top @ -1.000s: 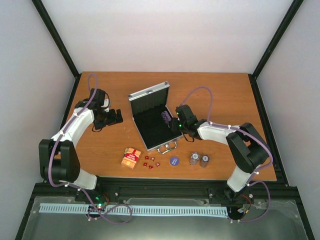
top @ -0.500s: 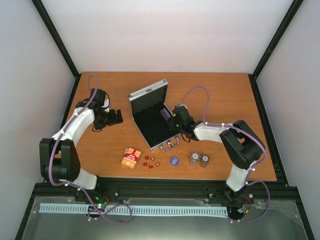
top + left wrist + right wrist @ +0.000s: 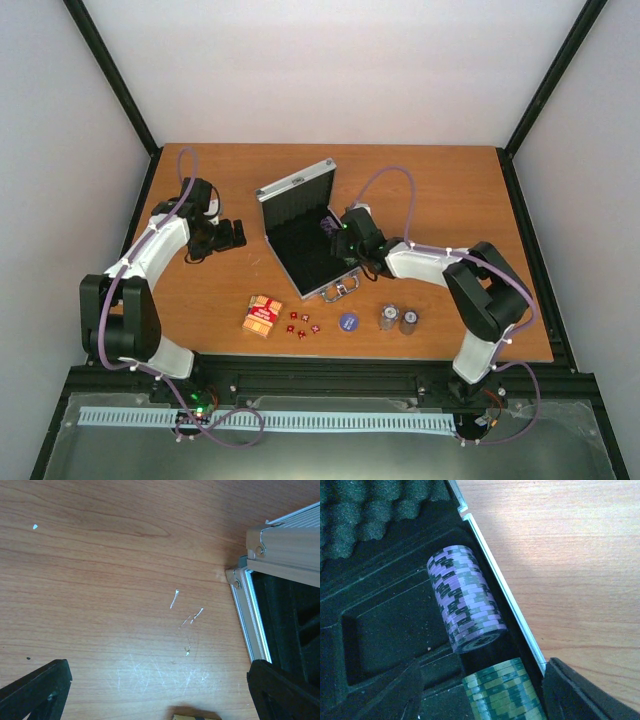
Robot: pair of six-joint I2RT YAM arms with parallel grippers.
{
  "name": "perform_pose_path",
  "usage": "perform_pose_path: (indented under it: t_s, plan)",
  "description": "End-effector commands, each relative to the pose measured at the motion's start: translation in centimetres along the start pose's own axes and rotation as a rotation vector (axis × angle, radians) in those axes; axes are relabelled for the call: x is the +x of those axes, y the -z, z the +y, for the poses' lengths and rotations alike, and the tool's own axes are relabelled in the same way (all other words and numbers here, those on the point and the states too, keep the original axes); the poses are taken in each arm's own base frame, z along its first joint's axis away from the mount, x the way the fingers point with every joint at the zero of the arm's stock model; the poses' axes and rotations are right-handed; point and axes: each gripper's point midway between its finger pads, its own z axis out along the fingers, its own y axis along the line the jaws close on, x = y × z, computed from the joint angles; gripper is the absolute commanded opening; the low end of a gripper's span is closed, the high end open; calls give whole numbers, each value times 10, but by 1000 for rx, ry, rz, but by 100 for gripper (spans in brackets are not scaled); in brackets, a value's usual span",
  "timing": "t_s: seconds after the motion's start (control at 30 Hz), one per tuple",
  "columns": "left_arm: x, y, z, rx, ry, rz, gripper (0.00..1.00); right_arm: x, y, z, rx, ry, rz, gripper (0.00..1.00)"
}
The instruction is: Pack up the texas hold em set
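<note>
The silver case [image 3: 296, 182] lies open mid-table, its black lining up and its handle [image 3: 340, 290] toward me. My right gripper [image 3: 336, 232] is over the case's right slot. In the right wrist view it [image 3: 482, 682] has a green chip stack [image 3: 502, 692] between its open fingers, just in front of a purple chip stack [image 3: 465, 600] lying in the slot. My left gripper [image 3: 238, 234] is open and empty over bare wood left of the case [image 3: 247, 625]. The red-orange card box [image 3: 263, 315], tiny red dice [image 3: 301, 325], blue-purple disc [image 3: 348, 321] and two chip stacks [image 3: 398, 319] sit near the front edge.
The case's raised lid [image 3: 287, 545] stands just right of my left gripper [image 3: 160, 695]. The case's aluminium rim [image 3: 505, 597] runs beside my right fingers. Black frame posts stand at the table's corners.
My right gripper has moved up and left along the case's right side, toward the purple stack. The case has turned slightly. The left arm has barely moved.
</note>
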Motion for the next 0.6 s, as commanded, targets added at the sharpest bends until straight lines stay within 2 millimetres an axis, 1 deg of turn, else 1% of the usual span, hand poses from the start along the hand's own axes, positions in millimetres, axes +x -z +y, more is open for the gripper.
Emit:
perform_pose_path:
  t_s: [0.0,0.07,0.13,0.17,0.23,0.27,0.33,0.43,0.57]
  plan:
    - [-8,6,-6,11,-3,-22,100,-27,20,8,14,20,-64,70]
    - [-9,6,-6,10,-3,-24,100,-31,27,7,36,38,-54,74]
    - [-10,7,-6,10,-1,-24,100,-24,34,-2,88,63,3,80]
    - [-11,8,-7,10,-3,-26,100,-21,38,-5,112,73,33,82]
    - [-12,9,-8,12,-1,-29,100,-8,49,-15,157,101,113,87]
    - [-13,10,-8,15,-1,-32,100,-2,55,-21,185,111,155,87]
    - [-14,11,-9,19,-1,-38,100,17,68,-34,237,147,261,88]
    - [-15,11,-10,20,1,-41,100,50,92,-52,308,200,423,87]
    - [-13,11,-10,25,1,-40,100,93,127,-52,268,238,580,85]
